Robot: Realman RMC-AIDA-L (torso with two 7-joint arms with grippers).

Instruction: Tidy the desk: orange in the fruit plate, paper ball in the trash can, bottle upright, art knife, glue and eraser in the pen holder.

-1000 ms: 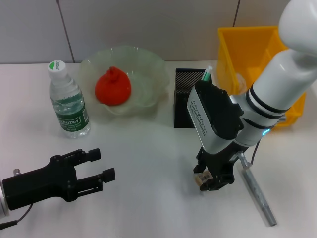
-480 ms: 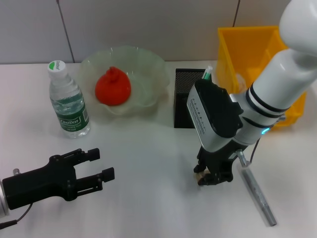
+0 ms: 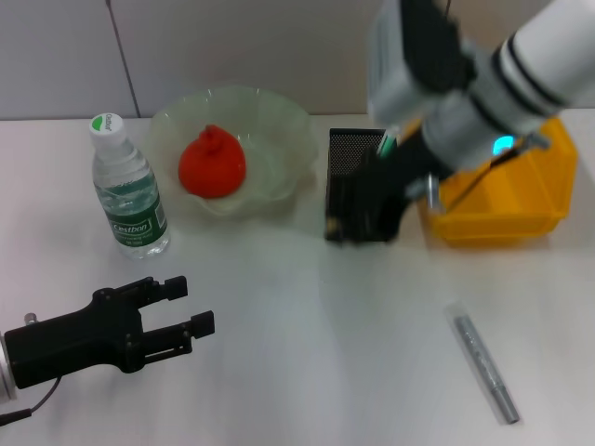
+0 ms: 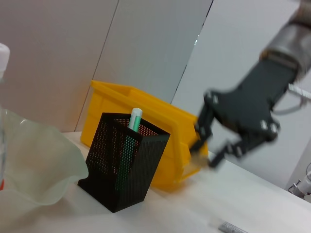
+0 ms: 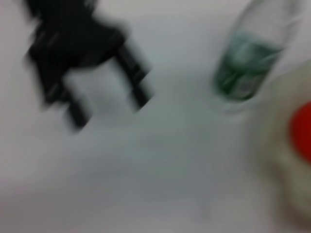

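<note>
The desk [image 3: 279, 372] carries, at the lower left of the head view, the idle left gripper [image 3: 191, 311] with its fingers spread and holding nothing. Mid-frame, the right gripper [image 3: 358, 218] hangs blurred at the pen holder [image 3: 349, 153]; it pinches something. Farther back, the orange [image 3: 212, 163] lies in the fruit plate [image 3: 279, 116], the bottle [image 3: 128, 190] stands upright on the left, and the trash can [image 3: 507, 214] sits on the right.
</note>
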